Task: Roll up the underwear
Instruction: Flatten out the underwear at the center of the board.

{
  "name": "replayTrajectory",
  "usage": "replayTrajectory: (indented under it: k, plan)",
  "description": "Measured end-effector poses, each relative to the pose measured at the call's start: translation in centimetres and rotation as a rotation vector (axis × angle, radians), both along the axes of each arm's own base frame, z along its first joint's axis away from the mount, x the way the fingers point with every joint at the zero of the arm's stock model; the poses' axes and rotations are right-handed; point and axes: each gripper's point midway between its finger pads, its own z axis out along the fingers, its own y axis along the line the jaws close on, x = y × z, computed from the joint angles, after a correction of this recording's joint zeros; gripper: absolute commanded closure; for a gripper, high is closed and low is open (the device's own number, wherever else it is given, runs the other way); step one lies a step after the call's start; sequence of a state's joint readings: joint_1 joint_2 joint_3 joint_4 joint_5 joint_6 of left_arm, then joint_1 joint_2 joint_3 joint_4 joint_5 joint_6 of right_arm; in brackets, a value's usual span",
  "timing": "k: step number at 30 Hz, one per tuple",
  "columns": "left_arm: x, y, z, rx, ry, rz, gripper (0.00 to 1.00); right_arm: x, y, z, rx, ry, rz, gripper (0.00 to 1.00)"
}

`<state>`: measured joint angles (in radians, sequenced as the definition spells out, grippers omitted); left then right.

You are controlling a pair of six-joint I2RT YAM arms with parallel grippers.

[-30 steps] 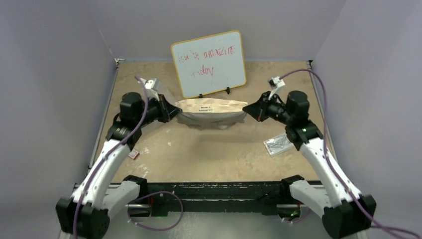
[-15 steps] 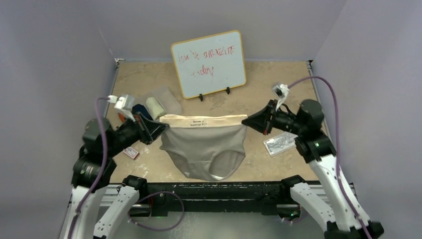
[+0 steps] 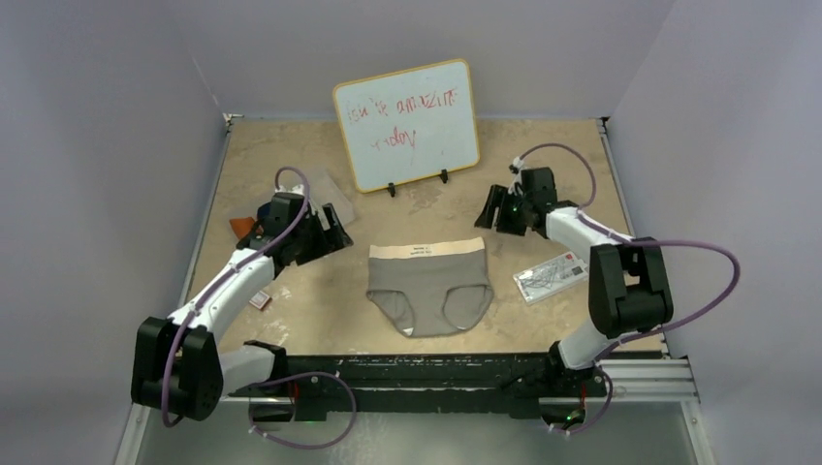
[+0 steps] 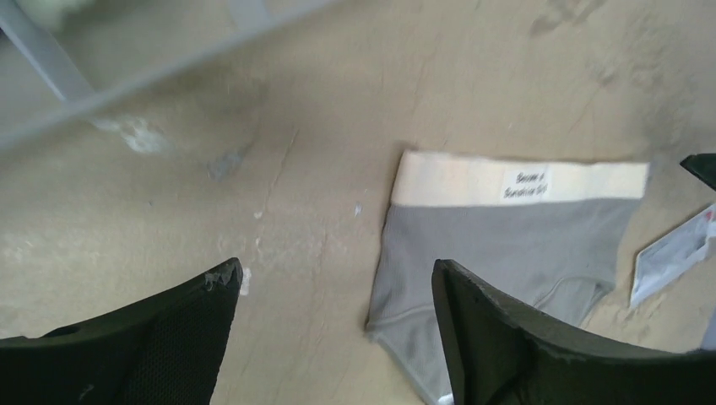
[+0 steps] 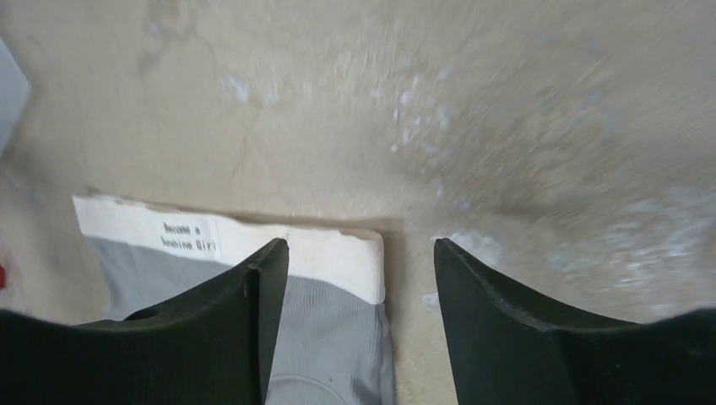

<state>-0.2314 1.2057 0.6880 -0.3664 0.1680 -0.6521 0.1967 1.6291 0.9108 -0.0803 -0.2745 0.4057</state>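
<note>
The grey underwear [image 3: 427,288] with a beige waistband lies flat on the table, waistband toward the back. My left gripper [image 3: 336,235] stands open just left of it, apart from the cloth, with nothing between its fingers. In the left wrist view the underwear [image 4: 507,232] lies ahead and right of the open gripper [image 4: 335,274]. My right gripper [image 3: 488,219] hangs open above the waistband's right corner. In the right wrist view that corner of the underwear [image 5: 338,312] shows between the spread fingers of the gripper [image 5: 360,251], not gripped. A bit of orange cloth [image 3: 239,227] peeks out behind the left arm.
A whiteboard [image 3: 407,124] with red writing stands at the back centre. A white printed card [image 3: 550,278] lies right of the underwear. A small red item [image 3: 259,300] sits by the left arm, and a clear plastic box [image 3: 330,192] lies behind the left gripper.
Both grippers held the waistband stretched, brought it down toward the front, then opened and let go. The underwear now lies flat and both arms have drawn back.
</note>
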Motion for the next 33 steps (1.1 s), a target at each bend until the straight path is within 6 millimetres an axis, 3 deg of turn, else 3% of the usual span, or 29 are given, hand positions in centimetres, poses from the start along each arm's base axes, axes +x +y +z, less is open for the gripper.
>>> replayTrajectory:
  k: [3, 6, 9, 12, 14, 17, 21, 26, 29, 33]
  plan:
    - [1.8, 0.6, 2.9, 0.028, -0.113, 0.017, 0.17, 2.2, -1.3, 3.2, -0.014, -0.104, -0.023, 0.34]
    - [2.3, 0.1, 5.3, 0.003, -0.212, -0.011, 0.22, 2.9, -1.1, 6.3, -0.007, -0.196, -0.005, 0.49]
    - [2.0, -1.7, 5.7, -0.083, -0.257, -0.088, 0.29, 1.7, -0.1, 7.3, 0.044, -0.223, 0.052, 0.68]
    - [0.3, -3.5, 3.5, -0.181, -0.224, -0.177, 0.32, -0.4, 1.5, 5.9, 0.132, -0.166, 0.126, 0.77]
    - [-0.9, -4.8, 1.8, -0.242, -0.175, -0.228, 0.34, -1.8, 2.1, 3.8, 0.168, -0.091, 0.149, 0.8]
    - [-2.0, -6.9, 0.2, -0.291, -0.116, -0.311, 0.37, -3.1, 2.0, 0.3, 0.157, 0.026, 0.137, 0.79]
    - [-2.7, -9.5, -1.5, -0.292, -0.048, -0.398, 0.41, -3.5, 1.1, -2.8, 0.099, 0.107, 0.099, 0.75]
    - [-1.7, -9.9, -5.2, -0.191, 0.041, -0.353, 0.46, -1.1, 1.0, -2.6, 0.067, 0.08, 0.093, 0.66]
    - [0.2, -9.8, -5.4, -0.152, 0.043, -0.296, 0.46, 0.4, 0.8, -2.3, 0.041, 0.056, 0.085, 0.6]
    - [1.0, -9.3, -5.3, -0.128, 0.025, -0.248, 0.44, 0.1, 0.3, -0.9, 0.023, 0.02, 0.085, 0.6]
